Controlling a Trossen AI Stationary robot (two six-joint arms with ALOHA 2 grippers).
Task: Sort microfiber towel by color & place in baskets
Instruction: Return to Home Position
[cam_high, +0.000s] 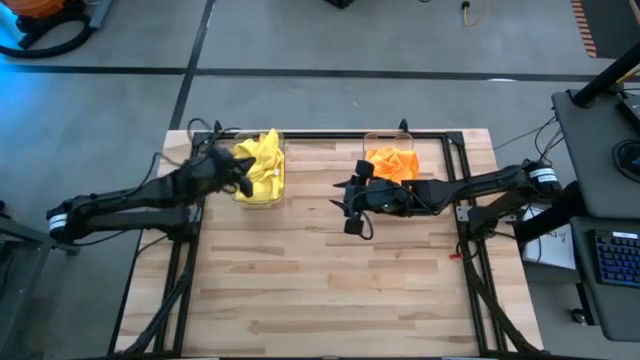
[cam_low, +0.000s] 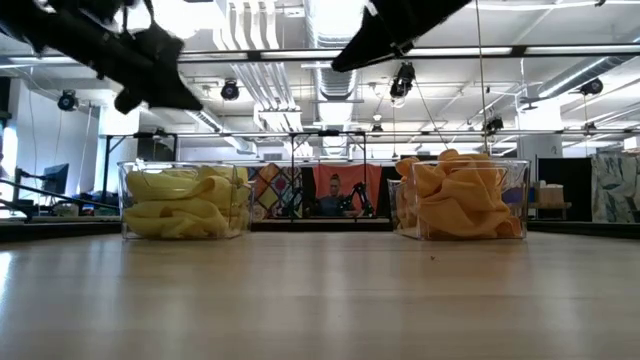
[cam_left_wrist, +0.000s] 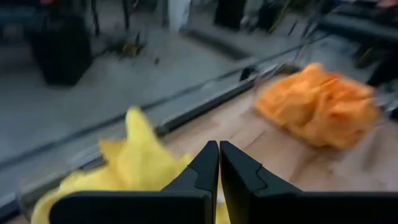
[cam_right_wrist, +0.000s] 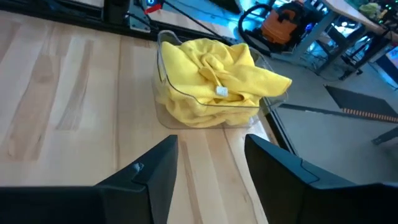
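Yellow towels (cam_high: 262, 160) fill left basket (cam_low: 128, 172), orange towels (cam_high: 392, 162) right basket (cam_low: 515, 171)

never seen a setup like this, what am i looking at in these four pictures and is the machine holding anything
This is a robot with two dark arms working at a light wooden table. One picture looks straight down from above, one looks level across the tabletop, and the other two come from small cameras on each arm's wrist. On the table stand two clear plastic rectangular bins: the left bin is piled with bright yellow cloths, and the right bin with orange cloths. Nothing is being held. The left gripper hovers by the yellow pile with its fingers shut and empty. The right gripper is open and empty, near the orange pile.
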